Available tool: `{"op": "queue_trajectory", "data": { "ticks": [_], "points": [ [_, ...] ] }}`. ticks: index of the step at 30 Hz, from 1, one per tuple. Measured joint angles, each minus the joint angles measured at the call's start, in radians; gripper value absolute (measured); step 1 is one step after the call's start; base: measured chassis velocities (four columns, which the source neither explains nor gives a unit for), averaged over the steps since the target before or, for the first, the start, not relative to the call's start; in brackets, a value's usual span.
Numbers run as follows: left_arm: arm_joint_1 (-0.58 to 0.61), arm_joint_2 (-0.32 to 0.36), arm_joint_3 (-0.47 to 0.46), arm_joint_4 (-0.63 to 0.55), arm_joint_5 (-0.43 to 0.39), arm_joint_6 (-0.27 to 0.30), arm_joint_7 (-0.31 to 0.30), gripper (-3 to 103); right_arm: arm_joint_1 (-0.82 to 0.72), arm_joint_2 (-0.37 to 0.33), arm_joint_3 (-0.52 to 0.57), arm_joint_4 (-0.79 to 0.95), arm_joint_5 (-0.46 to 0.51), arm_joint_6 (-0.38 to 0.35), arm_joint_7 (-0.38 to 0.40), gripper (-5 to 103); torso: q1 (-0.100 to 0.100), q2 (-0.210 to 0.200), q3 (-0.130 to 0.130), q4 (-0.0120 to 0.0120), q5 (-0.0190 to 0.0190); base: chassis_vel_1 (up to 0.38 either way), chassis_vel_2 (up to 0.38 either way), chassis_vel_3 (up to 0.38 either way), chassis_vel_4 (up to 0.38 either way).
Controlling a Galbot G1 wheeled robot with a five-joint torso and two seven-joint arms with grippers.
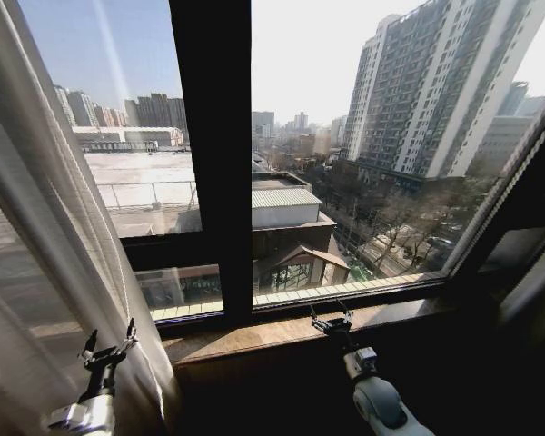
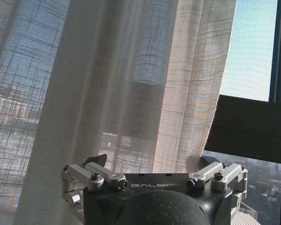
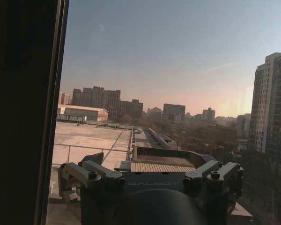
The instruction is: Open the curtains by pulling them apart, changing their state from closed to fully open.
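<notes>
- The sheer white curtain hangs at the robot's far left, its hem edge falling near the window sill; most of the glass is bare, but the left panel is still spread over the left part of the window, only partly drawn. On the right a pale strip along the frame may be the other panel, but I cannot tell.
- The left pincer sits low beside the curtain's inner edge, its fingers spread with no fabric between them as far as the head view shows. In the left wrist view the pleated curtain hangs right in front of the pincer, very near or touching.
- The right pincer is held just over the sill, pointing out at the window, fingers spread and holding nothing; its wrist view looks past the dark window frame bar to rooftops.
- Risk: the thin weave could snag on the left pincer's finger screws and linkages, tugging the panel back toward the middle as the arm moves off.
- Risk: the right pincer is close to the sill and glass; a forward or downward slip would knock it against them.
- Risk: if the curtain springs back, more of the window would be covered again.
- Containers: no containers appear, so there are no contents to report.
</notes>
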Motion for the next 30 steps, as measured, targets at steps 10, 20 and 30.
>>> {"op": "queue_trajectory", "data": {
  "ticks": [10, 20, 30],
  "points": [
    [-0.019, 0.009, 0.035, -0.017, 0.008, 0.051, -0.021, 100, 0.000, 0.000, 0.000, 0.000, 0.000, 0.000, 0.000, 100, 0.000, 0.000, 0.000, 0.0002, 0.0000, 0.000, 0.000, 0.000, 0.000],
    [-0.151, 0.074, 0.279, -0.139, 0.073, 0.419, -0.180, 100, 0.000, 0.000, 0.000, 0.000, 0.000, 0.000, 0.000, 100, 0.000, 0.000, 0.000, 0.0000, 0.0001, 0.000, 0.000, 0.000, 0.000],
    [-0.198, 0.097, 0.365, -0.183, 0.096, 0.551, -0.236, 100, 0.000, 0.000, 0.000, 0.000, 0.000, 0.000, 0.000, 100, 0.000, 0.000, 0.000, 0.0001, 0.0001, 0.000, 0.000, 0.000, 0.000]
  ]
}}
